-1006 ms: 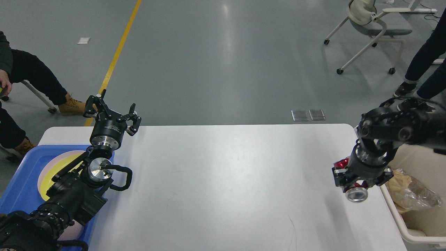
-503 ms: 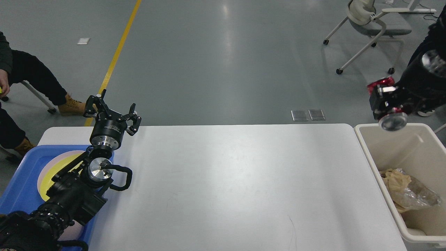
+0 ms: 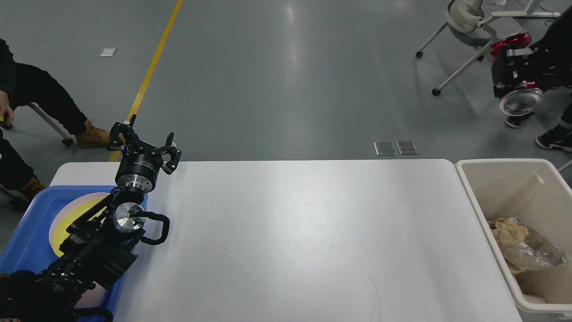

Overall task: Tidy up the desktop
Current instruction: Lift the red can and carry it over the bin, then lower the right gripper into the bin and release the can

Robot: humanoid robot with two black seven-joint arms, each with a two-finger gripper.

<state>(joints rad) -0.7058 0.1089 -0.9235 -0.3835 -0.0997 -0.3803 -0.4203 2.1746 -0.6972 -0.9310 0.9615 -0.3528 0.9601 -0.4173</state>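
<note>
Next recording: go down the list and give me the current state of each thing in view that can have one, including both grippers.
Large white smooth desktop: nothing loose showing on its visible surface.
Blue plastic tray: holds a yellow and pink plate, partly hidden by the left arm.
Cream rectangular bin: open-topped, with crumpled brown paper and clear plastic inside.
Left gripper: open, empty, above the desktop's far left edge.
Right gripper: raised high, roughly over the bin, fingers closed on a red can.

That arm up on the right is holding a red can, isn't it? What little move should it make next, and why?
Probably swing down toward the cream bin until the red can is close over its opening. The right pincer is shut on the can, high above the floor beyond the bin, so letting go there would miss. The bin already holds crumpled rubbish, and the desktop looks bare.
</note>
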